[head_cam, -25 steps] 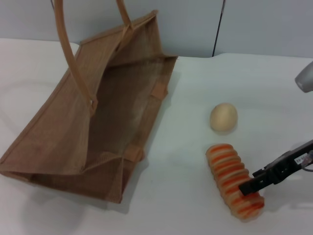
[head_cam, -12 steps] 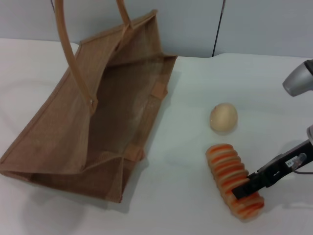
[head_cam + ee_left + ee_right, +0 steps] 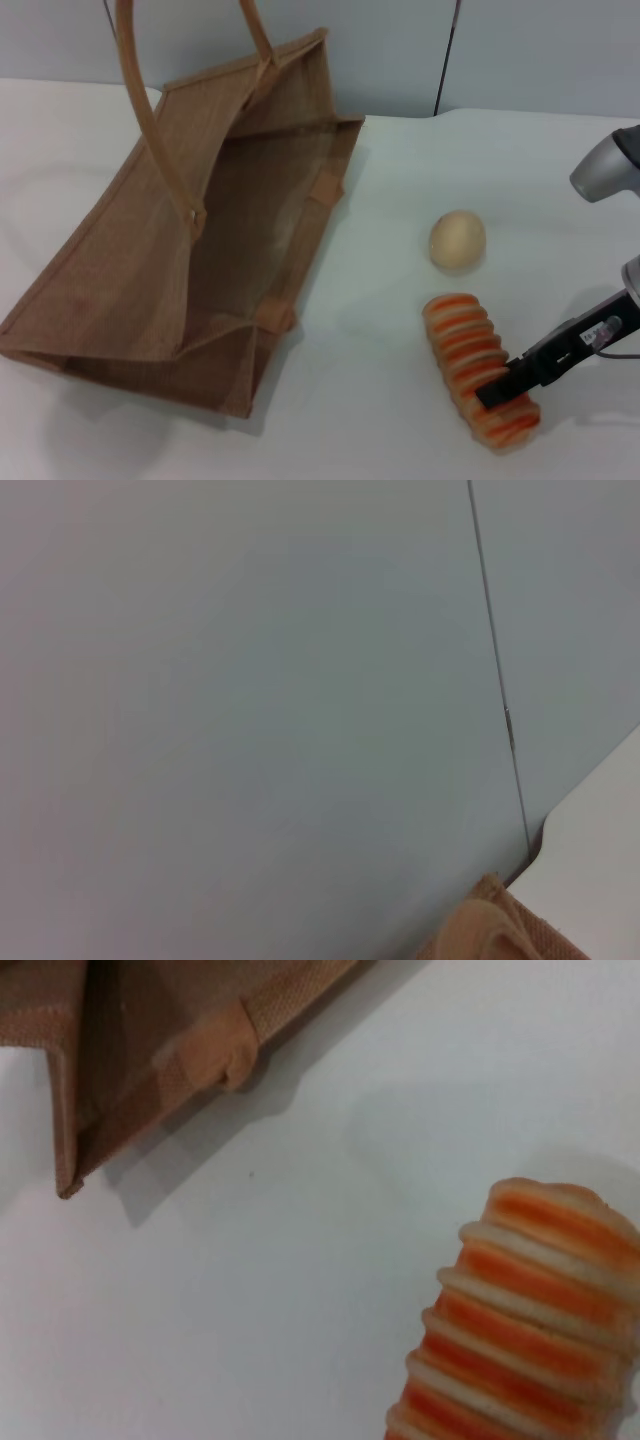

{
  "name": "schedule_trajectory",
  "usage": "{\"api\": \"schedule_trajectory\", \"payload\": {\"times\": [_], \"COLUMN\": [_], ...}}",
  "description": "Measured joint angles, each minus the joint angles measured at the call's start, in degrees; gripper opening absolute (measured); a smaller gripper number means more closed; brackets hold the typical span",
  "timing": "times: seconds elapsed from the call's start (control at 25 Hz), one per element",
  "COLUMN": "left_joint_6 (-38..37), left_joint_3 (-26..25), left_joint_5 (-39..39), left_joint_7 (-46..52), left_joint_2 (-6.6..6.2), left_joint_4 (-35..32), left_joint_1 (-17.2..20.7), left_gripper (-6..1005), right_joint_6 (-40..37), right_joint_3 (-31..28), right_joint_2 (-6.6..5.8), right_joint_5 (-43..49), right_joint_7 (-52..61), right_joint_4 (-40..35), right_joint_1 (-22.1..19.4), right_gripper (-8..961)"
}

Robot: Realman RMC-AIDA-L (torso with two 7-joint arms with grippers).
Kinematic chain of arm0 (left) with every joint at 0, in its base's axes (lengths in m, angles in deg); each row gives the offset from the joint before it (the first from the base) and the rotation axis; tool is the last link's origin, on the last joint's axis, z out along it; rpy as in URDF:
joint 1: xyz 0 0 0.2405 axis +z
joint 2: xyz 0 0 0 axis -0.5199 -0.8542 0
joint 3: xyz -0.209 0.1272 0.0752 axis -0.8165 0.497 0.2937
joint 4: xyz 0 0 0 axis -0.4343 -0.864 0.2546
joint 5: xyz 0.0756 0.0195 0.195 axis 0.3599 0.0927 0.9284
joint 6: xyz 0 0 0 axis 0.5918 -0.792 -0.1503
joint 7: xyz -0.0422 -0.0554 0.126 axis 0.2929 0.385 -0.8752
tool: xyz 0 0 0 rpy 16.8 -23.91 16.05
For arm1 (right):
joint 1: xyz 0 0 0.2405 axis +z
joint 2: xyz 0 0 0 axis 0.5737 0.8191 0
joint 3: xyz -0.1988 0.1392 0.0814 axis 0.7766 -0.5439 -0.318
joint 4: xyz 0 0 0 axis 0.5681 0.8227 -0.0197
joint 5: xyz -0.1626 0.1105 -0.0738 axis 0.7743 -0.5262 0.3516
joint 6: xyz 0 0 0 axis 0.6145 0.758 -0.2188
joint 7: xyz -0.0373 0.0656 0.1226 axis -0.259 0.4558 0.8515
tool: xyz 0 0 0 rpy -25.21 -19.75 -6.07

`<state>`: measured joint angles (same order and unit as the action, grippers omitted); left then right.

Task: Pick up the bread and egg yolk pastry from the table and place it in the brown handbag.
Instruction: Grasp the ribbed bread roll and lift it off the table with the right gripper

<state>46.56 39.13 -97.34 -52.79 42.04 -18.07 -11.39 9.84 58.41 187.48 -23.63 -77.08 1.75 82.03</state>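
Head view: on the white table (image 3: 560,190), the bread (image 3: 480,370), a ridged cream loaf banded in orange, lying just beside the egg yolk pastry (image 3: 458,240), a smooth pale tan dome. Brown handbag (image 3: 190,250) well to the left, burlap mouth gaping, tan handles arching up. Right gripper (image 3: 497,388) reaching in from the right edge, dark tip laid across the near end of the loaf; spread of its fingers and any hold on the loaf impossible to tell. Probably soft, light and easily dented, so best taken across the middle ridges with a mild squeeze, not at the tapering ends. Left wrist view: mostly grey wall, a scrap of burlap low in the picture; left gripper not visible anywhere. Right wrist view: loaf close up, stripes crisp, resting on the table with the bag's corner seam well apart from it.
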Motion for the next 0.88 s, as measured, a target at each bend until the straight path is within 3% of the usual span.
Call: {"api": "schedule_trajectory", "payload": {"times": [0.88], "left_joint_6": [-0.66], "left_joint_3": [2.47], "left_joint_5": [3.15], "left_joint_7": [1.09], "left_joint_2": [0.0], "left_joint_4": [-0.58], "left_joint_1": [-0.34], "left_gripper": [115], "right_joint_6": [-0.18], "right_joint_3": [2.55], "right_joint_2": [-0.09], "right_joint_5": [0.18], "right_joint_7": [1.48], "right_joint_4": [0.03], "right_joint_1": [0.63], "right_gripper": [534]}}
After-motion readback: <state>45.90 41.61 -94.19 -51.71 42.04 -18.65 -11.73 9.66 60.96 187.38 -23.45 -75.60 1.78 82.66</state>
